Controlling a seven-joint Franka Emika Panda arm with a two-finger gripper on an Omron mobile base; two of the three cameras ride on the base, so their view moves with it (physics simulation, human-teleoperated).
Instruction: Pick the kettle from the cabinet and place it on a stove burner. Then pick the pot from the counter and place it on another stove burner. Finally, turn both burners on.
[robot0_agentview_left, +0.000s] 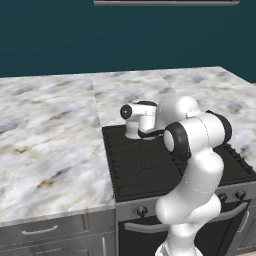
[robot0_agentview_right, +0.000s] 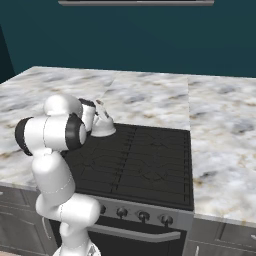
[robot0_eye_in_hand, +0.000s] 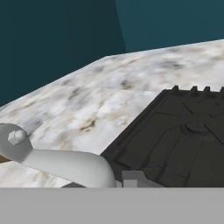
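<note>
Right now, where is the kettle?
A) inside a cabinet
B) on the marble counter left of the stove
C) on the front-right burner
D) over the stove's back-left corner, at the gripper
D: the kettle sits at the back-left corner of the black cooktop, right at the gripper.

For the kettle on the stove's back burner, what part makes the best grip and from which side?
Probably the thin arched handle over the kettle, taken from above with the gripper across it. The rounded body looks wide and slippery for the fingers; the handle rises clear of the black grates.
</note>
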